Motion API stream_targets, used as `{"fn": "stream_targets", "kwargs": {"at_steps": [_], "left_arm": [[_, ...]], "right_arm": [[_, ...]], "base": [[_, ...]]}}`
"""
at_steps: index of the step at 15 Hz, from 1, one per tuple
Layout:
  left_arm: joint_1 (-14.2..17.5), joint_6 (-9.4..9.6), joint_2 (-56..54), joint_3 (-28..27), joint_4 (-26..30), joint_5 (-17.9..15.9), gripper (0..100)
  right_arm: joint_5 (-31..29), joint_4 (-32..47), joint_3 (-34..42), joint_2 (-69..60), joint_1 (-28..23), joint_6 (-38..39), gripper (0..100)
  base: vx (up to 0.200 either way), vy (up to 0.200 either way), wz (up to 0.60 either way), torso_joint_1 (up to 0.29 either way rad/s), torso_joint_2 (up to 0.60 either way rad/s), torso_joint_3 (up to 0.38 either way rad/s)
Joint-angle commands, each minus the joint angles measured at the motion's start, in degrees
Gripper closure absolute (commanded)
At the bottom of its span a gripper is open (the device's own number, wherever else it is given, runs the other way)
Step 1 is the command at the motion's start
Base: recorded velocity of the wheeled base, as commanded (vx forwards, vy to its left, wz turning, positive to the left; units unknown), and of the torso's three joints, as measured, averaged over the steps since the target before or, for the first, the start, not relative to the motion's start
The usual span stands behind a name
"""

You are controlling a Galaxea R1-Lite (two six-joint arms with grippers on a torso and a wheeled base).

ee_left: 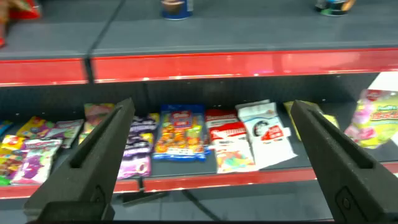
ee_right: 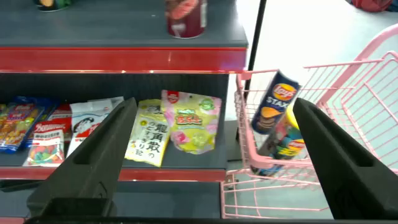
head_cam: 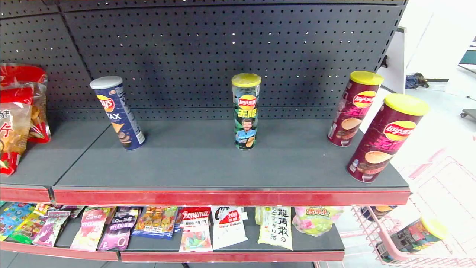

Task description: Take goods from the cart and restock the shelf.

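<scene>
Four cans [head_cam: 245, 111] stand on the shelf [head_cam: 193, 163], with more in the cart [ee_right: 261, 73]. Left end effector [ee_left: 211, 107] and right end effector [ee_right: 214, 104] both gape empty. A fetch looks next: right arm across to the blue can [ee_right: 277, 102]. The cart's far side is washed out, so the count there is unclear.
</scene>
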Motion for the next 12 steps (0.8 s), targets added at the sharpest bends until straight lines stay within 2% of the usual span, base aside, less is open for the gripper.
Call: {"fn": "stream_targets", "kwargs": {"at_steps": [1, 8, 12], "left_arm": [[0.0, 0.02, 0.0, 0.0, 0.0, 0.0, 0], [0.0, 0.02, 0.0, 0.0, 0.0, 0.0, 0], [0.0, 0.02, 0.0, 0.0, 0.0, 0.0, 0]], "right_arm": [[0.0, 0.0, 0.0, 0.0, 0.0, 0.0, 0], [0.1, 0.0, 0.0, 0.0, 0.0, 0.1, 0], [0.0, 0.0, 0.0, 0.0, 0.0, 0.1, 0]], "base": [[0.000, -0.200, 0.00, -0.002, 0.01, 0.002], [0.000, -0.200, 0.00, 0.002, 0.00, 0.002], [0.000, 0.000, 0.00, 0.000, 0.00, 0.000]]}}
